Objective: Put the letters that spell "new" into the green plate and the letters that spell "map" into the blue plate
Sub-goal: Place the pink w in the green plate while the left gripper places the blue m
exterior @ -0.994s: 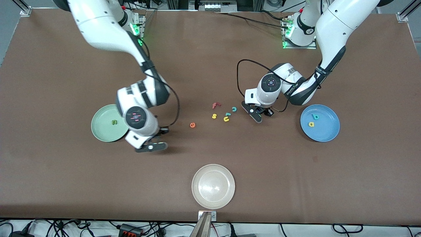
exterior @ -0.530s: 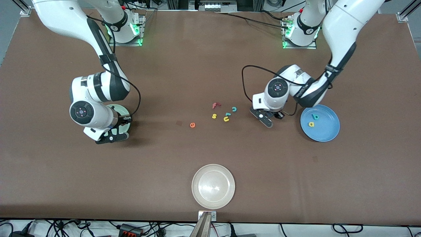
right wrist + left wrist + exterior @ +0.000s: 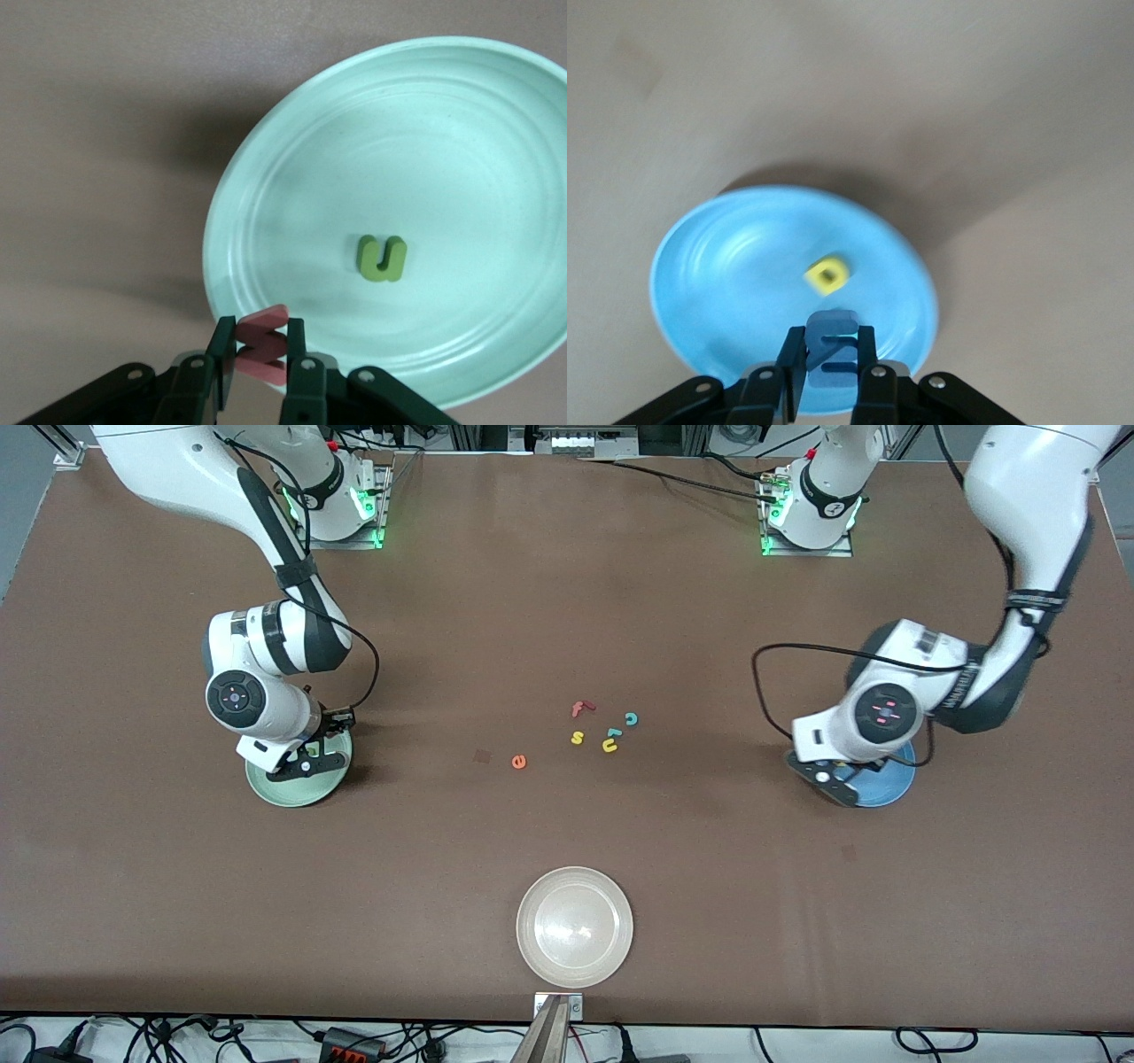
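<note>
My right gripper (image 3: 306, 764) hangs over the pale green plate (image 3: 292, 793), shut on the pinkish-red "w" (image 3: 263, 341). In the right wrist view the gripper (image 3: 261, 347) is above the rim of the green plate (image 3: 443, 133), where the olive "n" (image 3: 382, 258) lies. My left gripper (image 3: 837, 786) is over the blue plate (image 3: 897, 784), shut on the blue "m" (image 3: 833, 320). The left wrist view shows this gripper (image 3: 832, 341) above the blue plate (image 3: 726, 266), which holds the yellow "a" (image 3: 827, 274). The orange "e" (image 3: 519, 762) lies on the table's middle.
Several loose letters lie mid-table: a red "f" (image 3: 580, 708), a yellow "s" (image 3: 578, 737), a yellow "u" (image 3: 609, 746) and a teal "c" (image 3: 631, 719). A cream-white plate (image 3: 574, 926) sits near the front edge.
The right arm moved from just beside the green plate to over it with the "w". The left arm carried the "m" from beside the letter cluster to over the blue plate.
</note>
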`<move>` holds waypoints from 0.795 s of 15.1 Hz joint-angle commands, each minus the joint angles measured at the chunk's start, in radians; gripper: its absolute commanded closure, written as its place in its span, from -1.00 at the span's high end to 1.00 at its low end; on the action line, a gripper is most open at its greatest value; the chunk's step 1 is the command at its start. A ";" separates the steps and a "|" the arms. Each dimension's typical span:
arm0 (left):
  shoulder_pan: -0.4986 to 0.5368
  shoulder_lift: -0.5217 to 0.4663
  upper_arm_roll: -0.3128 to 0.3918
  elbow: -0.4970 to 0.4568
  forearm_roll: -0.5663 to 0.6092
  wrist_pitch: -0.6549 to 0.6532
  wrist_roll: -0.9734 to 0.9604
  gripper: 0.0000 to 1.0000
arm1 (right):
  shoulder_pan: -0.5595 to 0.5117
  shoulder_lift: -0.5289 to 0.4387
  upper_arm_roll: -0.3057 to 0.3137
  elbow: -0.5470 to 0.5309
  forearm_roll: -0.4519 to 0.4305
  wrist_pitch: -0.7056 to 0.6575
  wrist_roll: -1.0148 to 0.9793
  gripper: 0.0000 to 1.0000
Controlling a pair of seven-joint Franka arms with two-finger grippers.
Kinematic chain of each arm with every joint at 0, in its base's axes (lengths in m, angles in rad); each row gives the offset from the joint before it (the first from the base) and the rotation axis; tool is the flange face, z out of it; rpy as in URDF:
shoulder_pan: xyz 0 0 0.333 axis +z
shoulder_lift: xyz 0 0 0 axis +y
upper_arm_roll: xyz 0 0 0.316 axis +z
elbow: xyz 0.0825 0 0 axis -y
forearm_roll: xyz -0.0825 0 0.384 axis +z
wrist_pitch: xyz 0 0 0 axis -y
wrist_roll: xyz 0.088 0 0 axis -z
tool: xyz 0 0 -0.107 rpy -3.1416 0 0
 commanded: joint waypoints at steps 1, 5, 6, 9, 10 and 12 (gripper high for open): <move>0.053 0.044 -0.008 0.008 0.027 0.002 0.017 -0.58 | -0.042 0.020 0.018 -0.004 -0.044 0.056 -0.012 -0.88; 0.081 0.059 -0.006 0.020 0.026 0.019 0.017 1.00 | -0.072 0.046 0.018 0.006 -0.076 0.110 -0.007 -0.88; 0.078 0.056 -0.008 0.025 0.026 0.016 0.017 1.00 | -0.069 0.050 0.018 0.006 -0.076 0.110 0.000 -0.88; 0.076 0.046 -0.022 0.056 0.023 -0.004 0.015 1.00 | -0.062 0.057 0.020 0.018 -0.073 0.107 0.008 -0.88; 0.075 0.037 -0.028 0.075 0.012 -0.030 0.015 1.00 | -0.064 0.057 0.020 0.020 -0.073 0.107 0.008 -0.88; 0.083 0.033 -0.081 0.129 0.007 -0.116 0.009 1.00 | -0.062 0.058 0.021 0.020 -0.071 0.107 0.008 -0.66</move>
